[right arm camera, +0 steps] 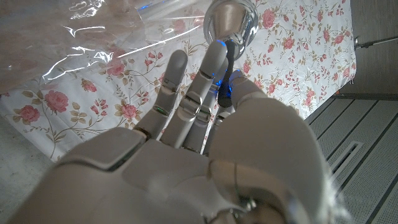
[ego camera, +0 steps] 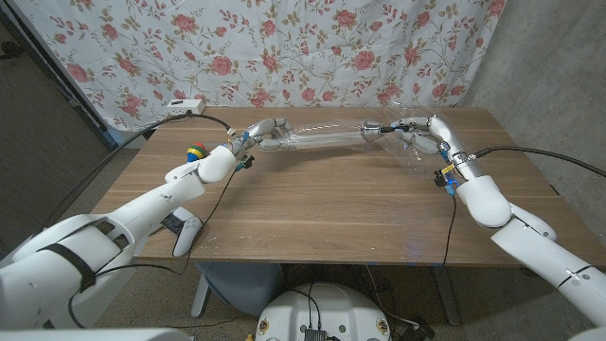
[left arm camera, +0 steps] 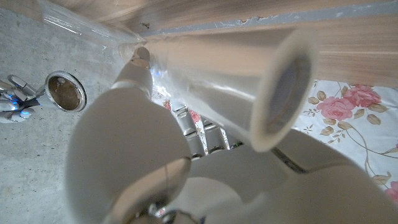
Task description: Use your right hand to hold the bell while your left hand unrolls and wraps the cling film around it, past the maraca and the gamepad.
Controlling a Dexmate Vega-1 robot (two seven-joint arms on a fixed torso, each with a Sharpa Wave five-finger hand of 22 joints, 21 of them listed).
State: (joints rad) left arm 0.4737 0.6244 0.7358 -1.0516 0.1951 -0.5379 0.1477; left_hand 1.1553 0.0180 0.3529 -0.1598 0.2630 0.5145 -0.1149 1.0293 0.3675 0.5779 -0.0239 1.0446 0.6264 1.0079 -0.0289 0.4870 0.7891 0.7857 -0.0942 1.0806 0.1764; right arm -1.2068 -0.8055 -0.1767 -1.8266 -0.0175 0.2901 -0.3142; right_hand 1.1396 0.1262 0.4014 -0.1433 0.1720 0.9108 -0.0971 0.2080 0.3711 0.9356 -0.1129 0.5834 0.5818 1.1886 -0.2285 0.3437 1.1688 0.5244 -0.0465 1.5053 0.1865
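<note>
Both hands were raised over the table's far side: the left hand gripped the film roll, and the right hand held the bell, with film stretched between them. Near left lay the maraca and gamepad.

I see the table as brown wood with visible grain and a matt, smooth top. The cling film is clear, glossy plastic, crinkled and catching light where it bunches near the bell, which looks like polished, mirror-bright metal. My left hand and right hand have smooth white shells, probably plastic, with a slight sheen. The backdrop is matt cloth with a rose print. The gamepad looks like smooth white plastic.
</note>
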